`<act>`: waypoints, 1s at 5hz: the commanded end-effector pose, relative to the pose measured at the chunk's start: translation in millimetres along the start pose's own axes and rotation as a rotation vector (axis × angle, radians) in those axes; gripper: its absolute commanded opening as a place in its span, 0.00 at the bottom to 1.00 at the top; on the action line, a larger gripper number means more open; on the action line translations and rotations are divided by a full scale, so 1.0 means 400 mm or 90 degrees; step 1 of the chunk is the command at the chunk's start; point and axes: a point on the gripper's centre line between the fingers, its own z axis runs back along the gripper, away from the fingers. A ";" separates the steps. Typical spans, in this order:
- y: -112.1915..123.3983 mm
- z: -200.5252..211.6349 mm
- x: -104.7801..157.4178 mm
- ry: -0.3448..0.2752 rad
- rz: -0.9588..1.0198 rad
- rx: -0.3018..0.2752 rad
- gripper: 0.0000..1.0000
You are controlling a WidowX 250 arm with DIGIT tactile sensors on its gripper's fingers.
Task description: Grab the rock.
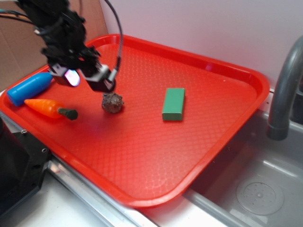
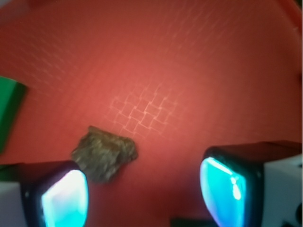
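Glowing pads (image 2: pixel 64 198) beside lumpy, rough rock (image 2: pixel 105 152)

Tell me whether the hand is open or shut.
Open. In the wrist view the hand shows its two fingers spread apart, with the rock lying free near one.

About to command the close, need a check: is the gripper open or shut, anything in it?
Gripper: open, holding nothing; the rock lies on the tray by one finger, not centred between them.

No legible text or markings
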 end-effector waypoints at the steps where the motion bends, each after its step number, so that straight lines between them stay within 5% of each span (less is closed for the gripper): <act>1: -0.062 -0.058 0.043 0.018 -0.057 -0.030 1.00; 3: -0.084 -0.051 0.042 0.015 -0.094 -0.030 1.00; 5: -0.042 0.203 -0.023 -0.037 -0.185 -0.080 1.00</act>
